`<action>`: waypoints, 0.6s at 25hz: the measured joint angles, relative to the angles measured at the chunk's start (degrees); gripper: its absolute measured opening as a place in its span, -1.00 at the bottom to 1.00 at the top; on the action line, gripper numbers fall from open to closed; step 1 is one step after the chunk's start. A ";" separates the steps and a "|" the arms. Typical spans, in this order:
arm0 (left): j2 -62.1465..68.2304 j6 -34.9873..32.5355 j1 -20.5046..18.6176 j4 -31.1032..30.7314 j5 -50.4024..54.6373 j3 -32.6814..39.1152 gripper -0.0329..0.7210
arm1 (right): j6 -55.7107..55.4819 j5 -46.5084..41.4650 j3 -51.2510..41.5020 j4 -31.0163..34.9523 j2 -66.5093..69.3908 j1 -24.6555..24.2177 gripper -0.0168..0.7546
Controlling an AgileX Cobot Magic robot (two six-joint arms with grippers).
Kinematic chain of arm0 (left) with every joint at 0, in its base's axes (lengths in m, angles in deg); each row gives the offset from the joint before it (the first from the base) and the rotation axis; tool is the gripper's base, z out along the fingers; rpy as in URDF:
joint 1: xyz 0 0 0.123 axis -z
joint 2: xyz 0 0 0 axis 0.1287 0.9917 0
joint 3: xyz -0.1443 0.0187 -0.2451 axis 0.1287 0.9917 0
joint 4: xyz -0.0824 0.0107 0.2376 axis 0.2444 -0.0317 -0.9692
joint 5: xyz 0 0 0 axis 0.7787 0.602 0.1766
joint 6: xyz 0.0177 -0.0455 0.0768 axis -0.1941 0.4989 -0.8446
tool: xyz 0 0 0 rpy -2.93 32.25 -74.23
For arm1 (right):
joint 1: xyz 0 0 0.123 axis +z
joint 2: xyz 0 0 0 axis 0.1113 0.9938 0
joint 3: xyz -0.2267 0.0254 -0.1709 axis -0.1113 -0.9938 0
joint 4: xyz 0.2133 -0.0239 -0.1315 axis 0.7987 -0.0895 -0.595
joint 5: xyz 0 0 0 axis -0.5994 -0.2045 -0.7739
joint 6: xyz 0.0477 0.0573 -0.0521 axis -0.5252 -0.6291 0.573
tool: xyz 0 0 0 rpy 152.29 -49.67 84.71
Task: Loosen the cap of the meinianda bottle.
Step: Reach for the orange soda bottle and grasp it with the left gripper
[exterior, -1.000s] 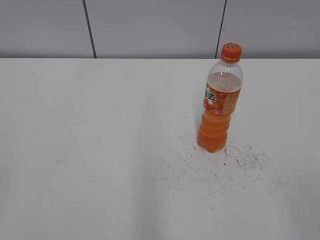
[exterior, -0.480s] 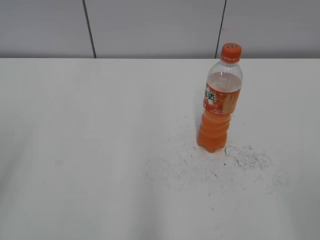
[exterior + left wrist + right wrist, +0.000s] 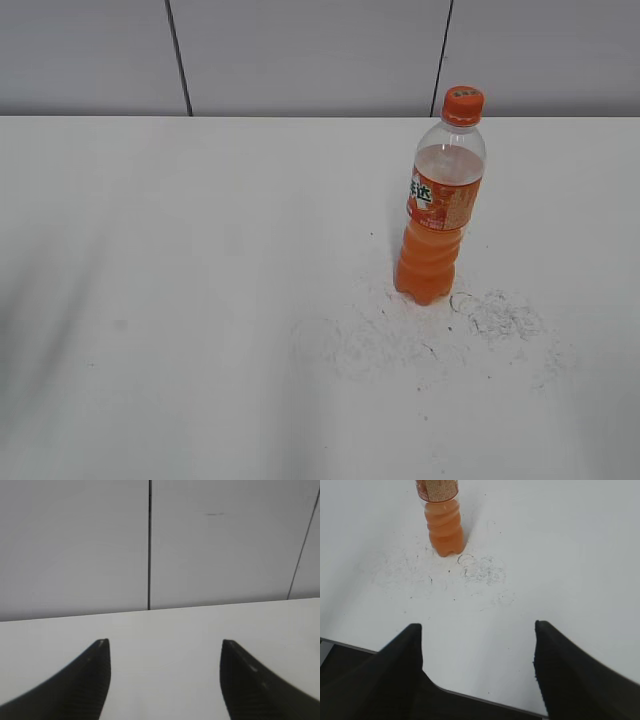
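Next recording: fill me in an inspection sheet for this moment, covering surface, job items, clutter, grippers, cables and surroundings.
Surface: white table, scuff marks around the bottle's base.
Job's things: meinianda bottle upright, right of centre; cap on it.
Clutter: nothing seen.
Grippers: left gripper open, facing the wall; right gripper open, above the near table edge, apart from the bottle. Neither shows in the exterior view.
Cables: nothing seen.
Surroundings: grey panelled wall with dark seams.

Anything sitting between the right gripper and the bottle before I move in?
No object: in the right wrist view, only bare white table with dark scuff marks lies between the right gripper and the meinianda bottle.
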 joint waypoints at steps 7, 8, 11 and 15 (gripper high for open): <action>19.03 4.27 6.97 -0.91 -13.75 -0.48 0.49 | 0.00 0.00 0.00 0.06 0.00 0.00 0.38; 21.73 4.85 7.71 -1.74 -14.94 -0.96 0.49 | 0.00 0.00 0.00 0.06 0.00 0.00 0.38; 29.34 8.75 9.15 -8.48 -17.03 -2.63 0.49 | 0.00 0.00 0.00 0.06 0.00 0.00 0.38; 39.39 18.19 9.34 -24.24 -20.70 -4.83 0.49 | 0.00 0.00 0.00 0.06 0.00 0.00 0.38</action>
